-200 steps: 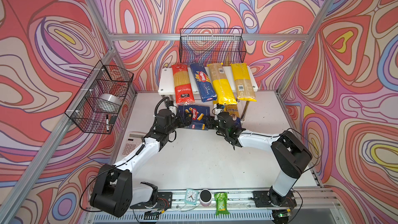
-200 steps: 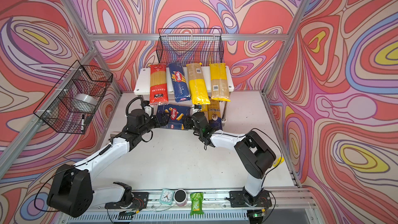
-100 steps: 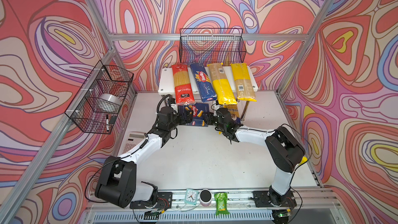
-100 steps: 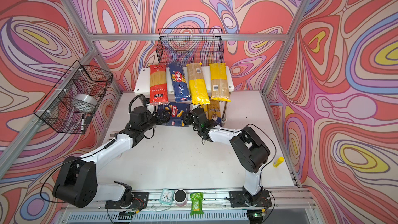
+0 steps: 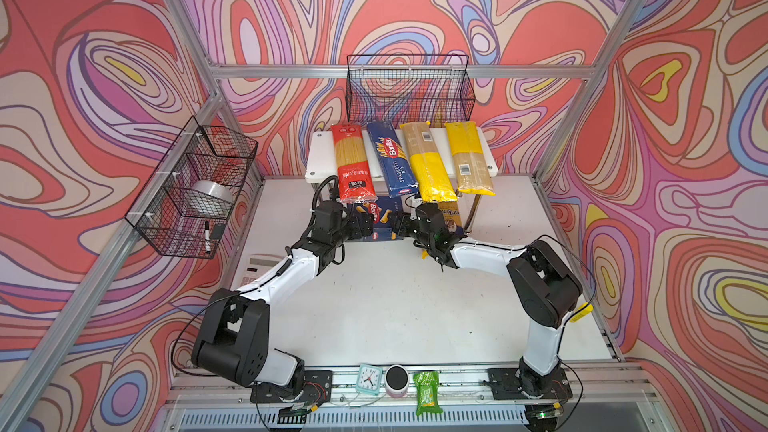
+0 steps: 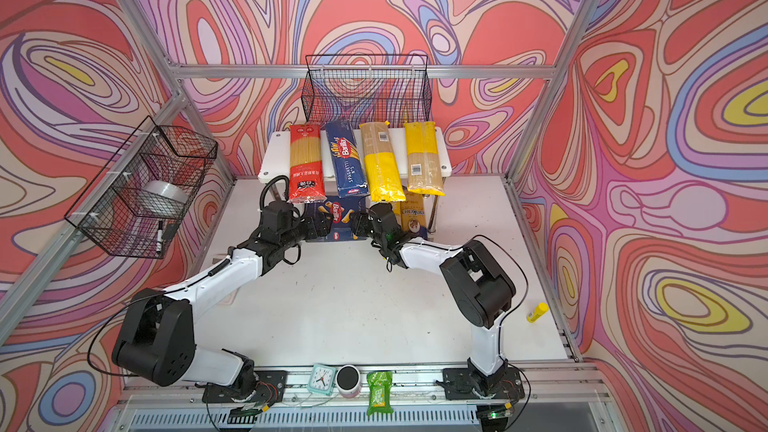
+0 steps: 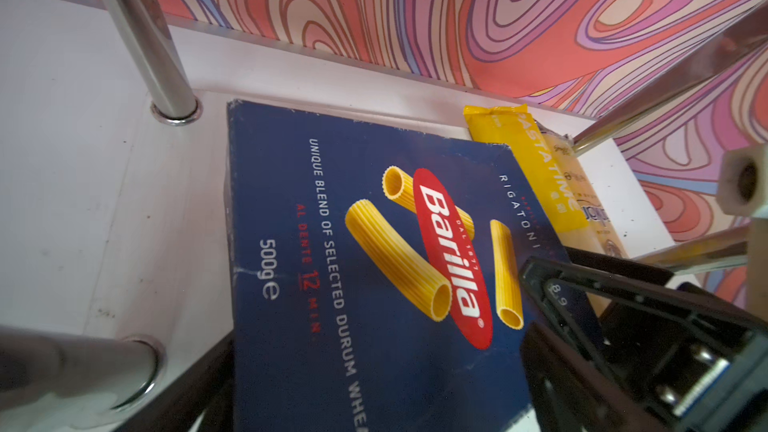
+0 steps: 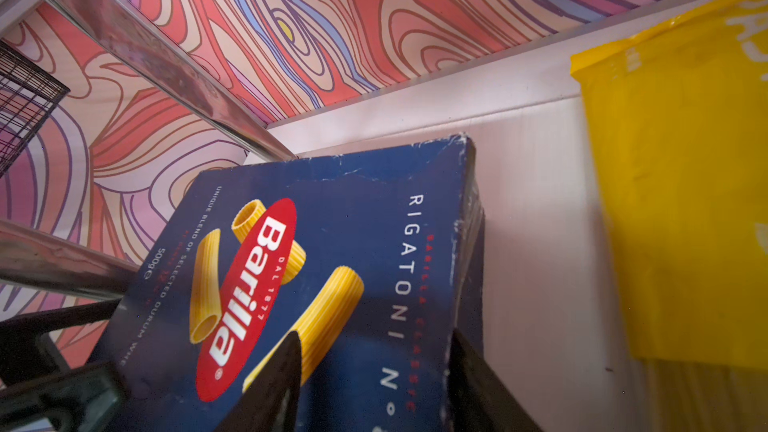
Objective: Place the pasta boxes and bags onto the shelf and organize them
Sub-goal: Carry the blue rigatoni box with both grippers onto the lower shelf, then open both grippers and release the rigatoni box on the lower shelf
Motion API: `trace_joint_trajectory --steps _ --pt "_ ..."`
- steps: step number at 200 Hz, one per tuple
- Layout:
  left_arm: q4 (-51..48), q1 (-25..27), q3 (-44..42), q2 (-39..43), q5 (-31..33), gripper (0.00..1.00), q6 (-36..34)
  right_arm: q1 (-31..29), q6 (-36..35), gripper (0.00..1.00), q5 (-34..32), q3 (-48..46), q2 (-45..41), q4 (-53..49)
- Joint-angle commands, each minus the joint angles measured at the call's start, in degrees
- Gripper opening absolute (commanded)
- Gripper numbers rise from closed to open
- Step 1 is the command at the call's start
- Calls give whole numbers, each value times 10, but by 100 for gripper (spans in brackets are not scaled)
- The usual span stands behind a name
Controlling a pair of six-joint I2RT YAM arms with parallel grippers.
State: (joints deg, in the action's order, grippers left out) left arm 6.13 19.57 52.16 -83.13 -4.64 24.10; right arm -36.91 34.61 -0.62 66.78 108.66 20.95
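Rigatoni box [image 5: 386, 224] half hidden under shelf [image 5: 322, 155].

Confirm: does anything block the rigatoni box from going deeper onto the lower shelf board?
Nothing visible does. The rigatoni box lies on the lower board of the shelf, a strip of bare board beyond its far end. The Pastatime bag lies alongside it, a chrome leg stands off its other side; neither is ahead.

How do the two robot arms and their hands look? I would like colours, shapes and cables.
The left arm and the right arm have smooth white links between bulky black joints. Thin black cables loop beside them; a ribbed black hose arches at the left wrist. The left hand and the right hand are black and angular.
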Motion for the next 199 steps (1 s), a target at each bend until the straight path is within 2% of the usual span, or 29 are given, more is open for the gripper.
trace_joint_trajectory --steps 1,32,72,101,130,161,199 --pt "-30 17 25 23 50 100 -42 -18 -11 59 14 13 -21 15" --pt "-57 15 31 31 101 100 -58 -12 -26 59 -2 23 -29 -9" --pt "-72 10 33 31 106 100 -61 -8 -33 61 -9 23 -39 -23" --pt "-94 7 19 60 111 100 -49 -8 -38 61 -3 9 -62 -33" --pt "-120 6 -6 102 86 100 -29 -8 -38 61 10 -24 -106 -48" --pt "-139 7 -49 156 65 100 -9 -11 -31 60 68 -79 -154 -44" --pt "-183 6 -102 236 50 100 -4 -56 -71 57 90 -110 -193 -86"
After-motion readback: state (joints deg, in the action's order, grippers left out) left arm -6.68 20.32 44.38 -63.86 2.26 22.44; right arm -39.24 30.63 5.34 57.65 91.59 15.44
